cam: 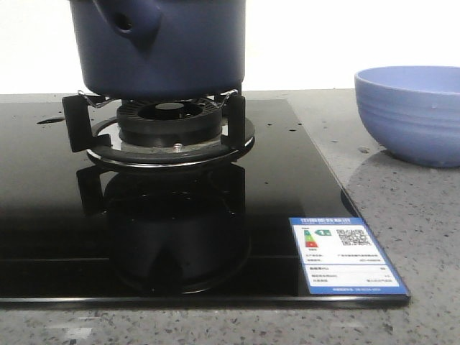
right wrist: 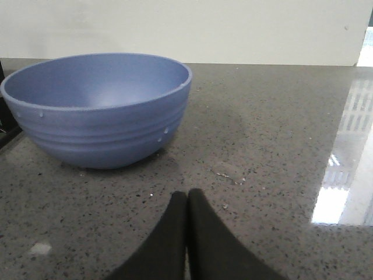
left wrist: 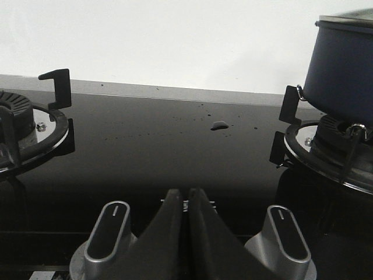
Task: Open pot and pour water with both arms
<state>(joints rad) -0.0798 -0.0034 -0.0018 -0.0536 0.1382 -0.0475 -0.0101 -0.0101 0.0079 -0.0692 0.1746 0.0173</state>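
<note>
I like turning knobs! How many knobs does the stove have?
2. One knob sits on each side of the shut left gripper; the other knob is nearer the pot. More may be out of view.

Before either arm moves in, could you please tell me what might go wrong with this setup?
The glossy dark navy-blue pot sits raised on the black burner's thin metal supports, so a sideways nudge might tip it. Droplets lie on the black glass hob, so more spilled water would likely spread. The periwinkle-blue ribbed bowl stands loose on the grey speckled counter and could slide if bumped.
</note>
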